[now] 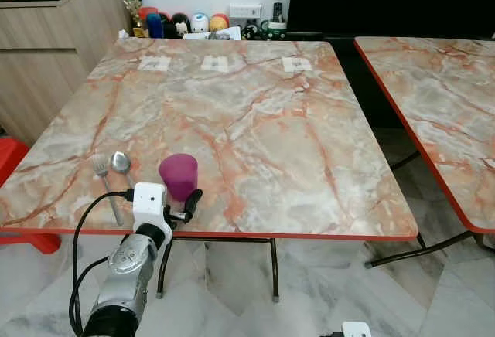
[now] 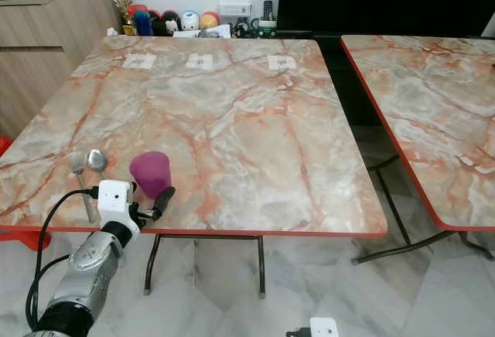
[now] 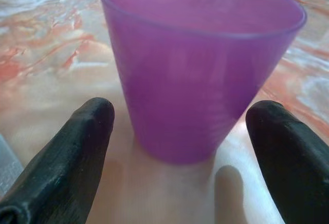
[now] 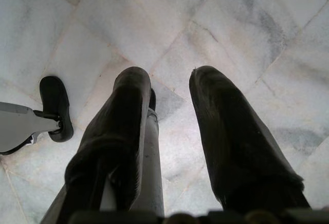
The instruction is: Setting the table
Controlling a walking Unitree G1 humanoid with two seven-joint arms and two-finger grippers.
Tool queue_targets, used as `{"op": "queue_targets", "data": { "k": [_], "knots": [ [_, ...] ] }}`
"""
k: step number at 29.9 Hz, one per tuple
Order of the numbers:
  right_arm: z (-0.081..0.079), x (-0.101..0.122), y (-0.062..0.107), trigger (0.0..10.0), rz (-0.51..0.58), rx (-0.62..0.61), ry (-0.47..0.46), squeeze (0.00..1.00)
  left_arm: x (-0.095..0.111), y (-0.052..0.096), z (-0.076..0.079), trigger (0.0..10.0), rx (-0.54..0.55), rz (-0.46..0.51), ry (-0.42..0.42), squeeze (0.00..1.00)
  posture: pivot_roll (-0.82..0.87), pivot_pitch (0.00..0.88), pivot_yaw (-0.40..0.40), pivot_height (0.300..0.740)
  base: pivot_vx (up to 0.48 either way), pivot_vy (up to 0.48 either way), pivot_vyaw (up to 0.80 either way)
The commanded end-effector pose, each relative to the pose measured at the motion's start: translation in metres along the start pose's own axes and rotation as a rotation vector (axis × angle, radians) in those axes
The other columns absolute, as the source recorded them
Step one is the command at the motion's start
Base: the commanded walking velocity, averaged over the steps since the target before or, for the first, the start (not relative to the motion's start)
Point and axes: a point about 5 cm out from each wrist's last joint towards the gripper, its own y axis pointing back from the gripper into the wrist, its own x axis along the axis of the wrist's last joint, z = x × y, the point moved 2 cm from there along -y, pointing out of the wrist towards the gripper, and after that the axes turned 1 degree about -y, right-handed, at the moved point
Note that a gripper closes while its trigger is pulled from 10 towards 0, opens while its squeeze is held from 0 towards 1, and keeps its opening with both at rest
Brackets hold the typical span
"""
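Observation:
A purple plastic cup (image 1: 179,175) stands upright near the front left edge of the marble table (image 1: 255,128). My left gripper (image 1: 182,200) is at that edge, just in front of the cup. In the left wrist view the cup (image 3: 200,70) sits between the two black fingers (image 3: 67,147), which are open with a gap on each side. A fork (image 1: 104,181) and a spoon (image 1: 120,162) lie side by side just left of the cup. My right gripper (image 4: 169,95) hangs low over the floor, open and holding nothing.
A second marble table (image 1: 433,97) stands to the right across a narrow gap. A wooden cabinet (image 1: 46,51) and a red stool (image 1: 11,159) are on the left. Three paper labels (image 1: 215,63) lie near the far edge, with toys and clutter (image 1: 201,24) along the wall.

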Motion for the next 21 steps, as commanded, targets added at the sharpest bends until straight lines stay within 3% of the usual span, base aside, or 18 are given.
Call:
{"op": "queue_targets", "data": {
  "k": [1,21],
  "knots": [
    [0.0026,-0.0055,0.001,10.0,-0.018,-0.008,-0.007,0.0,-0.0014,-0.0025,0.0032,10.0,-0.011,-0.005,-0.004,0.0,0.03,0.093,-0.011,0.74,0.0,0.0,0.0],
    [0.0033,-0.0068,0.0013,10.0,-0.018,-0.012,-0.005,0.0,-0.0086,-0.0106,0.0062,10.0,0.049,-0.024,0.011,0.0,0.02,0.1,-0.011,0.74,0.0,0.0,0.0]
  ]
}}
